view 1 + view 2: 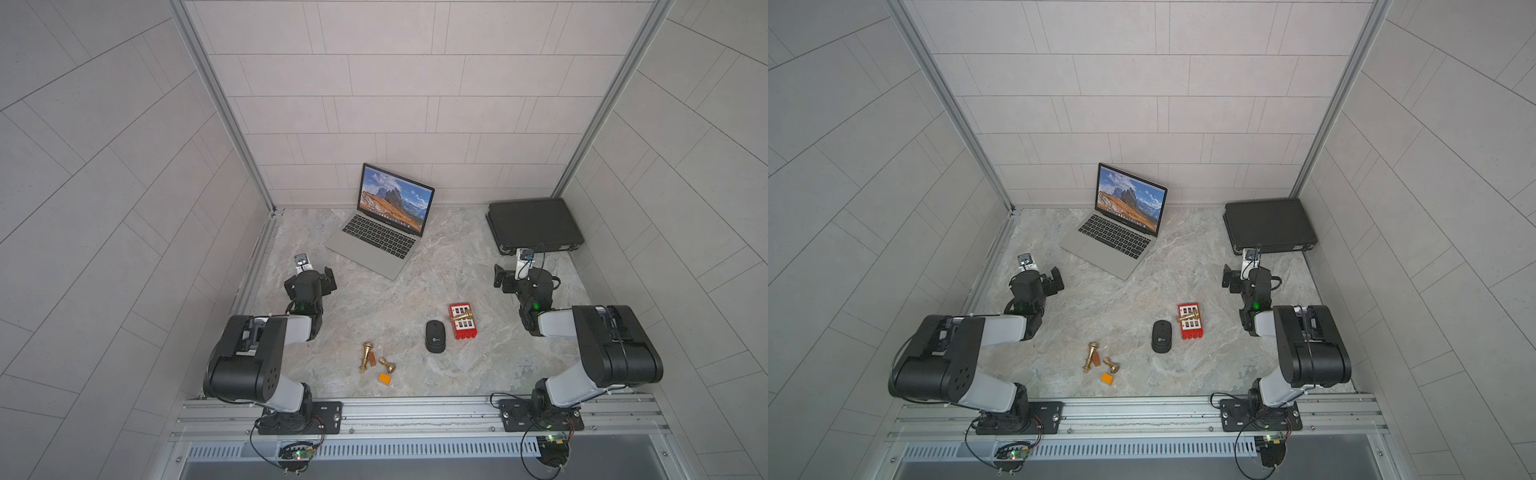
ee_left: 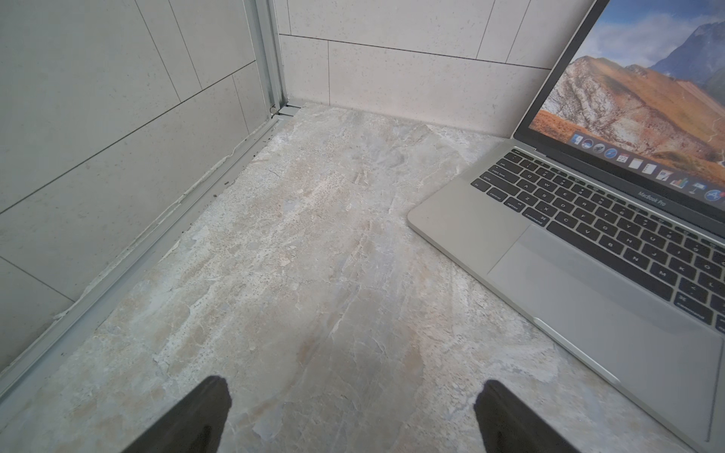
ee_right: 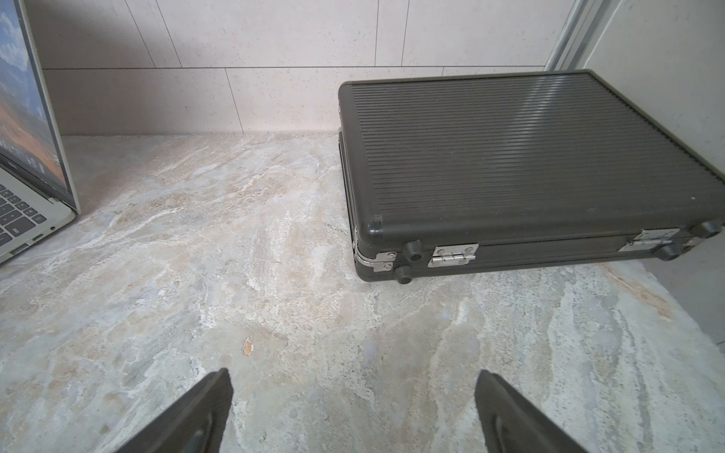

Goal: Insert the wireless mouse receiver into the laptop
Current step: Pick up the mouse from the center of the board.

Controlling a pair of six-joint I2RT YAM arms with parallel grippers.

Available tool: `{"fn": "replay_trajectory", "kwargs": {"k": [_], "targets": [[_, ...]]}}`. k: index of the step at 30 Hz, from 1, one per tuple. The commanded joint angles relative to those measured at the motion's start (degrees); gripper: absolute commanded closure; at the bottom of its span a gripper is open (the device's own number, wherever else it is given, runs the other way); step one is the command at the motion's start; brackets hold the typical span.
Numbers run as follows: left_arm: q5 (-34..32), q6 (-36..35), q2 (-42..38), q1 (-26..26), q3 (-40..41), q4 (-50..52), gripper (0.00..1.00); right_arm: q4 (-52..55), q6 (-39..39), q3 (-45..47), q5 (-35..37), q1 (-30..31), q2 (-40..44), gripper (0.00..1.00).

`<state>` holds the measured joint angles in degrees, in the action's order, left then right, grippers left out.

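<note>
Slim silver laptop, ribbed black case

Pale tiled walls, marbled stone tabletop, aluminium corner posts

Open silver laptop, screen lit

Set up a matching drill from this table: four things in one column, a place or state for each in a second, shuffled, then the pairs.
Things
1. laptop
2. black case
3. mouse
4. red block

Place or state
A. closed, in the far right corner
B. open, screen lit
C. a brass piece lies on it
D. black oval, near the front middle

Pairs: 1-B, 2-A, 3-D, 4-C
</note>
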<state>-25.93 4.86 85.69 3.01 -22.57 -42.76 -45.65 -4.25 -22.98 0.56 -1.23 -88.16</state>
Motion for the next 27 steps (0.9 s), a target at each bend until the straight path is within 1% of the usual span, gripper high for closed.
{"fn": "replay_trajectory", "kwargs": {"k": [1,2,3,4,5,6,7,9,11,13,15,17,18,20,22,24,25,27], "targets": [[2.7,-2.5,-3.9,0.4,-0.3,1.3,0.00,3.2,-0.5,-1.1,2.0,0.2,5.3,0.00],[3.1,-3.1,-6.7,1.0,-0.4,4.5,0.00,8.8,-1.3,-2.1,2.6,0.2,7.3,0.00],[2.5,-3.3,-9.6,1.7,-0.5,6.8,0.00,15.8,-2.8,-4.4,3.2,0.2,11.2,0.00],[1.2,-3.2,-13.0,2.4,-0.4,9.2,0.00,23.5,-6.9,-7.0,4.3,0.2,14.5,0.00],[0.3,-2.0,-16.3,3.2,-0.1,11.5,0.00,28.3,-11.8,-8.8,5.0,0.2,17.1,0.00],[0.8,-0.5,-19.7,3.8,0.2,13.8,0.00,31.4,-15.5,-10.6,3.4,0.2,19.1,0.00],[2.7,1.8,-24.1,4.4,0.6,16.1,0.00,33.2,-17.6,-12.0,-0.2,0.2,20.7,0.00],[8.6,6.6,-31.6,5.3,1.3,20.2,0.00,36.8,-21.6,-14.6,-6.8,0.6,23.1,0.00],[13.8,11.7,-38.3,7.2,1.2,24.7,0.00,43.3,-26.3,-17.6,-11.0,1.9,24.8,0.00],[17.4,14.7,-45.5,10.2,0.0,30.0,0.00,53.3,-27.3,-21.7,-13.5,4.6,25.8,0.00],[19.3,15.4,-51.6,14.0,-2.9,38.0,0.00,64.5,-26.4,-25.3,-11.9,10.2,27.0,0.00],[20.4,13.5,-56.0,17.7,-7.3,45.5,0.00,73.5,-26.2,-26.7,-8.6,17.5,28.7,0.00],[20.7,12.5,-57.7,19.2,-9.5,49.8,0.00,77.0,-27.3,-26.2,-7.0,21.9,29.9,0.00],[22.5,9.9,-60.0,20.6,-14.0,55.8,0.00,80.0,-31.3,-23.4,-4.8,29.9,32.3,0.00],[26.9,5.2,-59.9,20.7,-19.7,61.8,0.00,80.6,-37.6,-19.1,-3.5,38.0,34.2,0.00],[31.8,-1.2,-58.0,20.8,-24.0,66.7,0.00,80.5,-43.7,-15.7,-1.0,46.0,34.8,0.01],[35.3,-5.5,-56.0,20.9,-25.7,69.5,0.00,80.4,-47.3,-14.5,1.5,50.9,34.4,0.01],[38.8,-10.6,-53.4,21.5,-26.5,71.9,0.00,80.2,-51.4,-14.0,5.6,57.6,31.7,0.02]]}}
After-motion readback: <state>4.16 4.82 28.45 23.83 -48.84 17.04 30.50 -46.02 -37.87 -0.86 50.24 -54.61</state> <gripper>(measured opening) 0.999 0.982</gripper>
